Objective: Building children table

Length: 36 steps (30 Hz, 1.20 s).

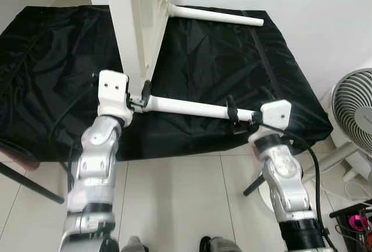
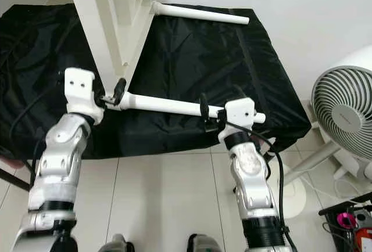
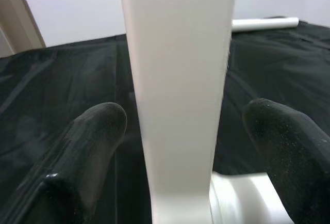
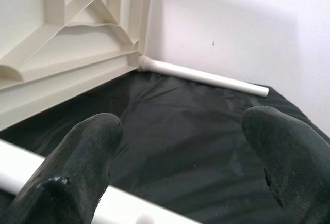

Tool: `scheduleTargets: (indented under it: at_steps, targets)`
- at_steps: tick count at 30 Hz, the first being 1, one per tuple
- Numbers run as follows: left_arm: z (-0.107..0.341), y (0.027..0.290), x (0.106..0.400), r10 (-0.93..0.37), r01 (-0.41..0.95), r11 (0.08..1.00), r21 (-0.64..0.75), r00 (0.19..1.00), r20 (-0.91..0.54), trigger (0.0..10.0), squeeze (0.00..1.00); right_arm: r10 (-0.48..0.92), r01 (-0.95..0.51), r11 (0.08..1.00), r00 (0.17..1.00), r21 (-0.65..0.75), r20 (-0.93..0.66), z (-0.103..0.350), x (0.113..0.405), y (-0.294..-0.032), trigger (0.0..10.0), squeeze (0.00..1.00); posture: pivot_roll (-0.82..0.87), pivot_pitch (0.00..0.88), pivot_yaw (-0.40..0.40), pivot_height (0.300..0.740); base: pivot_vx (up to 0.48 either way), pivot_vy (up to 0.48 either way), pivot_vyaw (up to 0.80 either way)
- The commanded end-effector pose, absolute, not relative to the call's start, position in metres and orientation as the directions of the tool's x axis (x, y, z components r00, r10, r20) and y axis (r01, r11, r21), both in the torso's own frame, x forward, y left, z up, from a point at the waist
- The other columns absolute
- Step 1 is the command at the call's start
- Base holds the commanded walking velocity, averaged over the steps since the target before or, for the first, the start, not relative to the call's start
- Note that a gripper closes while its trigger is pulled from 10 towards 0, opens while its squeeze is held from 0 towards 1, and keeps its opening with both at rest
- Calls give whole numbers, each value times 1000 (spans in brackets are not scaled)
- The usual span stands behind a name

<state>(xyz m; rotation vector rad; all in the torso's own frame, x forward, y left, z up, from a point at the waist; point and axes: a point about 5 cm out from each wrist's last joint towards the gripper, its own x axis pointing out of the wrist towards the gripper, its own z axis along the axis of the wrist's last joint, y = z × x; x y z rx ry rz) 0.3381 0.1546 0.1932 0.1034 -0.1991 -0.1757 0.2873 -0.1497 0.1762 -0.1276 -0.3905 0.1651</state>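
The left gripper (image 1: 139, 97), at centre left of the left eye view, stands with its two black fingers (image 3: 87, 146) spread wide on either side of the white tabletop panel's (image 1: 136, 20) edge; the left wrist view shows a clear gap on both sides, so it is released and not pressing the panel. The right gripper (image 1: 235, 115), right of centre, straddles the near white leg (image 1: 186, 107) toward its free end; its fingers (image 4: 87, 162) also look well apart in the right wrist view, with the leg crossing low between them, and whether they actually pinch it cannot be told. That leg runs nearly level from the panel's lower corner at centre left toward the right. The panel stands on edge on the black-covered worktop (image 1: 232, 54), rising out of the top of the frame, its ribbed underside facing right. A second white leg (image 1: 215, 15) juts from the panel's far corner toward the upper right, close to the white wall. The worktop's front edge lies just below both grippers, with bare tiled floor (image 1: 180, 200) beneath. A white fan (image 1: 354, 104) stands at the right edge. Both silver arms rise from the bottom of the frame, forearms steep, wrists at the worktop's front edge.
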Motion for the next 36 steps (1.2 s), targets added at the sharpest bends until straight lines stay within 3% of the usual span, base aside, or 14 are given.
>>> scheduleTargets:
  at_steps: [1,22,29,30,31,32,33,34,35,36]
  targets:
    - [192,170,342,61,-75,995,63,979,196,10000,0,173,-129,981,917,-143,360,176,288,-150,10000,0,-54,117,15,740,0,0,0]
    - [213,152,384,21,-33,998,52,977,214,10000,0,153,-105,984,914,-146,376,184,289,-149,10000,0,-114,174,30,740,0,0,0]
    - [216,159,393,74,-83,996,31,972,223,10000,0,136,-87,986,916,-145,377,185,288,-151,10000,0,-129,176,30,740,0,0,0]
    - [216,159,394,76,-81,997,16,973,219,8863,0,134,-85,986,917,-144,377,185,288,-151,10000,0,-140,173,33,740,0,0,0]
    - [216,159,394,76,-81,997,16,973,219,8863,0,134,-85,986,917,-144,377,185,288,-151,10000,0,-140,173,33,740,0,0,0]
    - [216,159,394,74,-80,997,17,973,220,8000,0,134,-85,986,917,-145,377,185,288,-151,10000,0,-140,173,33,740,0,0,0]
    - [216,159,395,71,-76,997,14,972,225,4902,0,134,-85,986,916,-145,378,185,288,-151,10000,0,-141,171,33,740,0,0,0]
    - [217,159,395,72,-78,997,16,970,232,3804,0,133,-84,986,916,-144,379,186,288,-150,10000,0,-140,171,32,740,0,0,0]
    - [218,160,395,75,-81,997,17,969,237,3569,0,133,-83,986,915,-144,380,186,289,-150,10000,0,-139,171,32,740,0,0,0]
    - [220,162,395,85,-93,996,20,965,248,941,0,133,-83,986,915,-143,381,187,289,-150,10000,0,-136,172,32,740,0,0,0]
